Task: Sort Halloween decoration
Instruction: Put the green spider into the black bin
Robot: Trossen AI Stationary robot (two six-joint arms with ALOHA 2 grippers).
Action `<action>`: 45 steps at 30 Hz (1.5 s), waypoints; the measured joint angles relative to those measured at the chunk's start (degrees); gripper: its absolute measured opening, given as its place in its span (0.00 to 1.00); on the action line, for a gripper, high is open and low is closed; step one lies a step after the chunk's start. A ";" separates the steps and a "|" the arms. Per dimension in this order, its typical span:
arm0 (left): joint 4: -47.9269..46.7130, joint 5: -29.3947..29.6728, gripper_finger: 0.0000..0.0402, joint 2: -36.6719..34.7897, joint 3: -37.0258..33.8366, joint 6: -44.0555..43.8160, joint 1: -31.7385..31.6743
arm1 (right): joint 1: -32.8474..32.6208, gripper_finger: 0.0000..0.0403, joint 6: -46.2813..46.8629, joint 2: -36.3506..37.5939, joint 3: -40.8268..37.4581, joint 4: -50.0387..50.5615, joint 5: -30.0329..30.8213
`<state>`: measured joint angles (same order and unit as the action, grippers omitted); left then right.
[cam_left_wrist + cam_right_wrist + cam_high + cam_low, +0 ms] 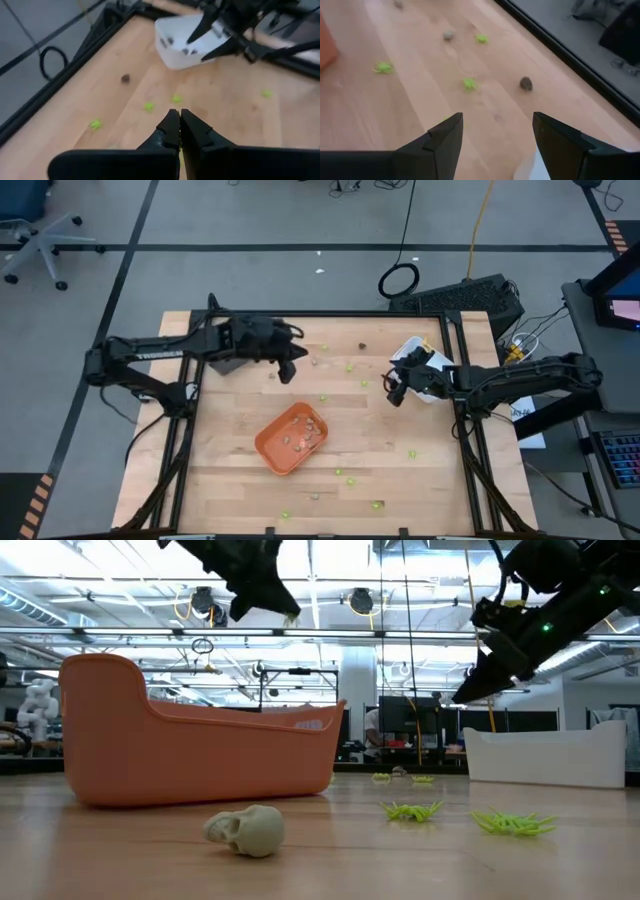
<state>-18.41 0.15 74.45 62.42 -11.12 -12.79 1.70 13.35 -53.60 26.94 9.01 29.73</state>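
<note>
Scattered across the bench [230,480]: Halloween decoration [468,83], lime-green, tan-grey and dark brown bits lying well apart, presumably awaiting sorting by kind. Orange tray [290,438] near the middle already holding several tan pieces; white tray [420,350] at the right edge holding dark ones. Left gripper [179,131] raised over the far part, fingers clenched on nothing visible. Right gripper [495,131] just beside the white tray, fingers released and spread, probably lining up on a nearby piece.

I see bare wood on the near left side of the table [215,430], open for a pass. The orange tray [290,438] blocks the centre, the white tray [420,352] the upper right, with lime-green pieces [349,367] dotted between them.
</note>
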 joint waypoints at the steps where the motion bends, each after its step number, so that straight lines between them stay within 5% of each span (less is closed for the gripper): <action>1: 2.26 0.09 0.00 -0.97 -1.83 -0.17 0.33 | -0.31 0.56 -0.74 0.00 0.00 -1.03 0.01; 12: 34.16 1.62 0.00 -4.04 -16.63 4.70 1.57 | -1.12 0.56 -9.19 0.02 0.00 -9.20 -0.05; 32: 36.07 -7.85 0.00 -4.04 -16.42 51.34 4.51 | -1.10 0.56 -9.65 -2.02 0.00 -12.44 -2.89; 45: 37.26 -7.11 0.00 -4.02 -16.42 48.16 6.22 | -1.10 0.56 -9.60 -2.75 0.00 -12.68 -3.51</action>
<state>18.85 -6.96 70.43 46.00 37.03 -6.57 0.60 3.75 -56.36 26.94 -3.67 26.22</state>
